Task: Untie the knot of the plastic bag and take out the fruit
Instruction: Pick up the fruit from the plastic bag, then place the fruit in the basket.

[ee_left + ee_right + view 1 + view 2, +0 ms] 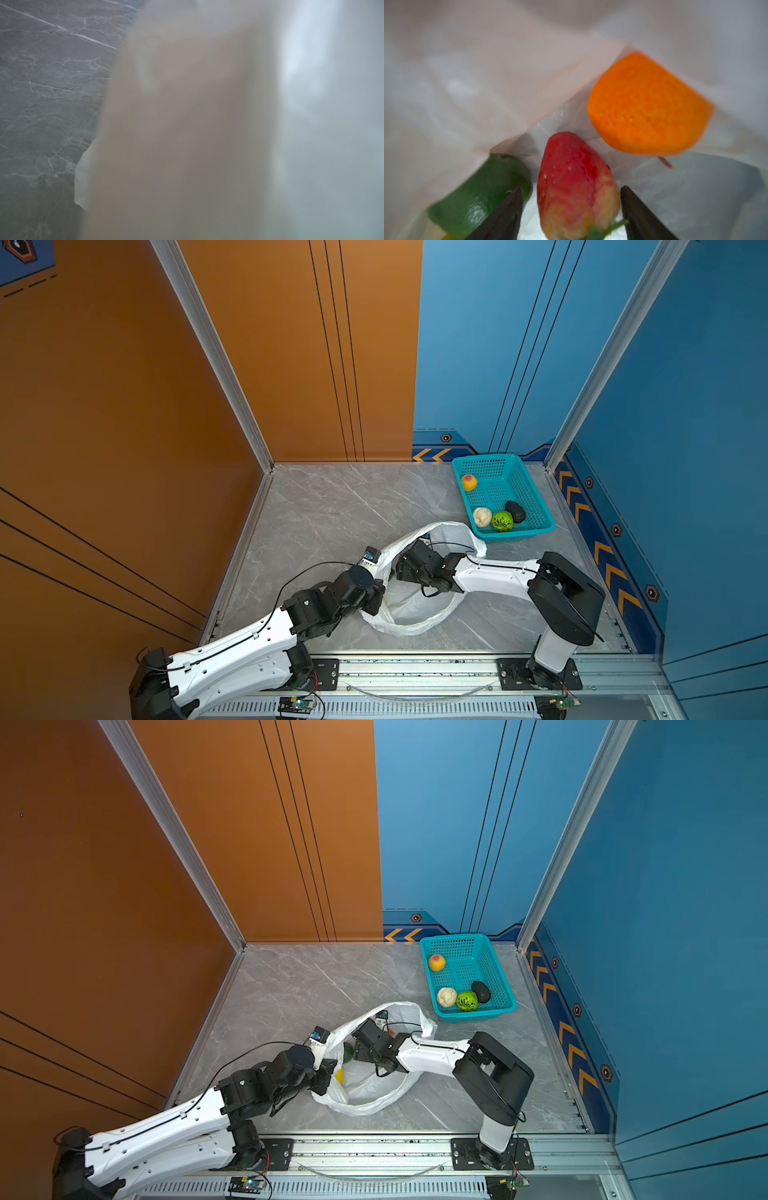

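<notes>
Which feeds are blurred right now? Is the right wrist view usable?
Left wrist view: the plastic bag fills the lens as blurred haze; only the table is sharp. Right wrist view: soft but usable, the red fruit reads between the right gripper jaws. Both top views: sharp.

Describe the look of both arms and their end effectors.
The left arm and right arm share glossy white shell links and black joint housings. A thin black cable runs along each, looping free near the wrist. The right end effector has two dark, tapering fingers; the left end effector looks black and blocky.
</notes>
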